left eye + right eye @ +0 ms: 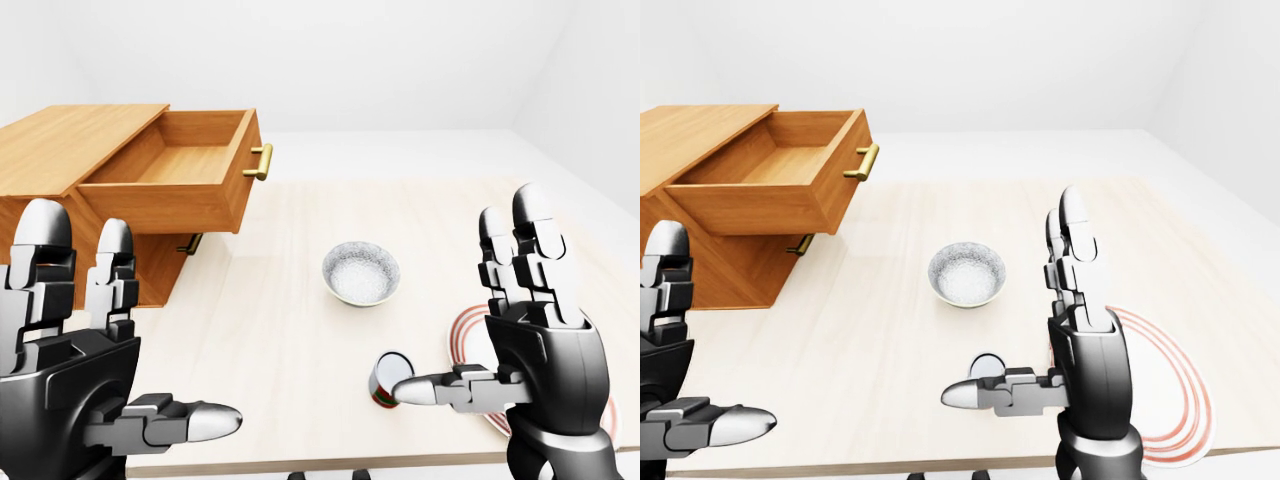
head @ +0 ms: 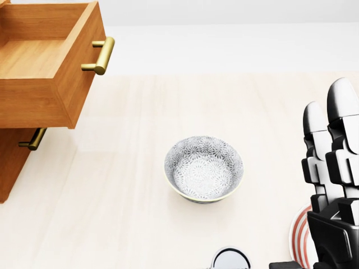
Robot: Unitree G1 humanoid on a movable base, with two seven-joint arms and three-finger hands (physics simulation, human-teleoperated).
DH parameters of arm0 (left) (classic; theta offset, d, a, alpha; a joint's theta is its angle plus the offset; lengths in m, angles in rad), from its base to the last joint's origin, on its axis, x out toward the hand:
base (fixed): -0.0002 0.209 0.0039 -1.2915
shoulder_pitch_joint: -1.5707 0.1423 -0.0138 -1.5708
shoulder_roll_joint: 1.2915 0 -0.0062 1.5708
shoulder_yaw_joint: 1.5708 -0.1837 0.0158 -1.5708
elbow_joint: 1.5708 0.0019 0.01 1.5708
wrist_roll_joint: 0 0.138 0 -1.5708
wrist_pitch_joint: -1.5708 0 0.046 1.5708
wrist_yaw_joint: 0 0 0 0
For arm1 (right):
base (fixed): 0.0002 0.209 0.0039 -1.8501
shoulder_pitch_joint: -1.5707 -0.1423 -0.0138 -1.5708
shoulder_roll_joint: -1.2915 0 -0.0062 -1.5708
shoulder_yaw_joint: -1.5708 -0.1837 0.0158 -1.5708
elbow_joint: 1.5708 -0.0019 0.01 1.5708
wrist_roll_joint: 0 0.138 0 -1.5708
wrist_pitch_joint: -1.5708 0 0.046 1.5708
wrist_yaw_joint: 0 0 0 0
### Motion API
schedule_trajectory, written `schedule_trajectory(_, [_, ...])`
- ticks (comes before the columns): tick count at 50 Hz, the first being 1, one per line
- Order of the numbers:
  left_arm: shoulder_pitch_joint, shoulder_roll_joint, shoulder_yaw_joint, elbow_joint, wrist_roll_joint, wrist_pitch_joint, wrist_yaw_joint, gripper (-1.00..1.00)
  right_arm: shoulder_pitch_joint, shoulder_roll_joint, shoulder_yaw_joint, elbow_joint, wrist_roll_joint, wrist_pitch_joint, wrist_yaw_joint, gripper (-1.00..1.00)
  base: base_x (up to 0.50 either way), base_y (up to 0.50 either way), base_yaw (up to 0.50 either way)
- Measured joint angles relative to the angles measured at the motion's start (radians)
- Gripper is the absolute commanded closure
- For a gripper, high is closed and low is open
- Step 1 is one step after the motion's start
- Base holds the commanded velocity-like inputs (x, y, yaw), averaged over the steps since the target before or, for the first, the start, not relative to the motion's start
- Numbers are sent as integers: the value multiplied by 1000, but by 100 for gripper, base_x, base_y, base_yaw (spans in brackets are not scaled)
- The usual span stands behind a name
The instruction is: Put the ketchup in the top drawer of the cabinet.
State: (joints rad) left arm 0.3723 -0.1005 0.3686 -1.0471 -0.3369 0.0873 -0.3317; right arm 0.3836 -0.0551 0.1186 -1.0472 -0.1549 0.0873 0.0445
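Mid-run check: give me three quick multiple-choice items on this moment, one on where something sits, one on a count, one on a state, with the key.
1. In the left-eye view, where is the bowl relative to the can?
A. Above it
B. Below it
C. Inside the drawer

2. How many brass handles show on the cabinet?
A. One
B. Two
C. Four

3. What state is the top drawer in?
A. Shut
B. Pulled out, nothing visible inside
C. Pulled out, holding the can

Key: 1 A, the bowl stands higher in the view, clear of the can. 2 B, one handle on the open drawer, one on the drawer under it. 3 B, its bare wooden floor shows; both the left hand and right hand are open, holding nothing.
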Motion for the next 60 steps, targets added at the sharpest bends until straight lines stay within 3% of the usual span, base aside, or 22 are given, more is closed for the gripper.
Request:
schedule_trajectory(34, [11, 8, -3, 0, -6, 0, 3, -100, 4, 4, 4, 0, -13, 0, 6, -100, 8, 50, 0])
schedule_trajectory(60, [10, 21, 4, 0, -24, 0, 17, -100, -5, 11, -5, 4, -17, 0, 4, -100, 1, 21, 0])
